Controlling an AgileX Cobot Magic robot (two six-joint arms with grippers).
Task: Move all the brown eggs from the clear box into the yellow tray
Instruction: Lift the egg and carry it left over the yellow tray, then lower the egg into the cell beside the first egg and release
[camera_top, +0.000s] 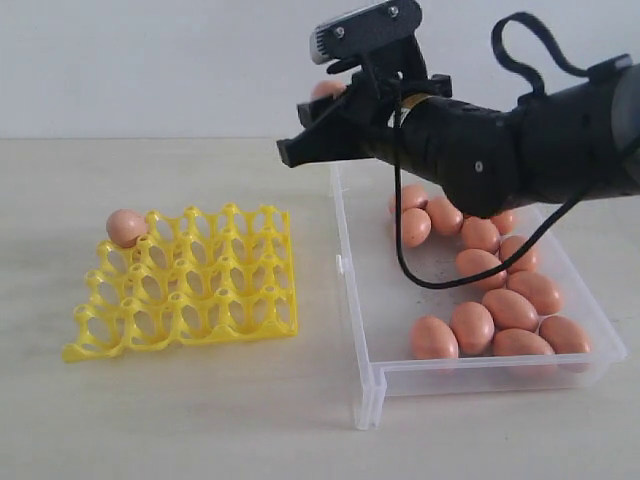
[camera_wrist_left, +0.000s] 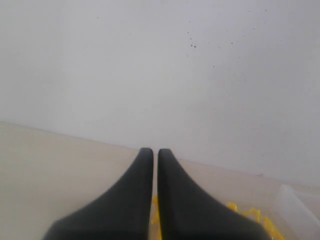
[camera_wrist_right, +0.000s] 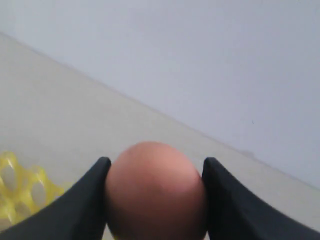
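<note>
My right gripper is shut on one brown egg, held in the air over the far left corner of the clear box. In the right wrist view that held egg fills the gap between the black fingers. Several brown eggs lie in the box, along its right side and front. The yellow tray sits left of the box with a single egg in its far left corner cup. My left gripper is shut and empty, held high, short of the tray.
The box and tray rest on a pale wooden table that ends at a white wall. A black cable loops down from the right arm over the box. A corner of the box shows in the left wrist view.
</note>
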